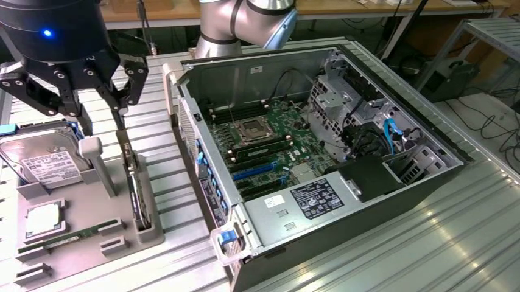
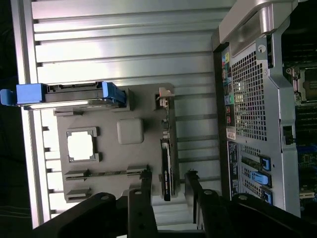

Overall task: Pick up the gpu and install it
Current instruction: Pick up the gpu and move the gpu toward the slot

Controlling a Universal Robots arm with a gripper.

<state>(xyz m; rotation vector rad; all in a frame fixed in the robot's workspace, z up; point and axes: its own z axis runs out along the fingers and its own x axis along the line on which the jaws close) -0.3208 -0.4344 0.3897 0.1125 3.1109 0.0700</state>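
The gpu [image 1: 136,188] stands on its edge in a slot of the grey holder tray [image 1: 89,243], at the exterior view's left. The wrist view catches it edge-on as a thin black strip [image 2: 167,168] with its silver bracket [image 2: 165,99] at one end. My gripper [image 1: 103,125] hangs open above the tray, over the far end of the card and a little to the exterior view's left of it. In the wrist view the two fingers [image 2: 146,196] straddle the card's line, and the gripper [image 2: 168,191] holds nothing.
The open computer case [image 1: 325,152] lies beside the tray, its motherboard [image 1: 260,140] exposed. The tray also carries a silver hard drive [image 1: 45,161], a processor chip [image 1: 41,220], a green memory stick [image 1: 73,237] and a grey post [image 1: 94,164]. Everything rests on a ribbed metal table [image 1: 422,243].
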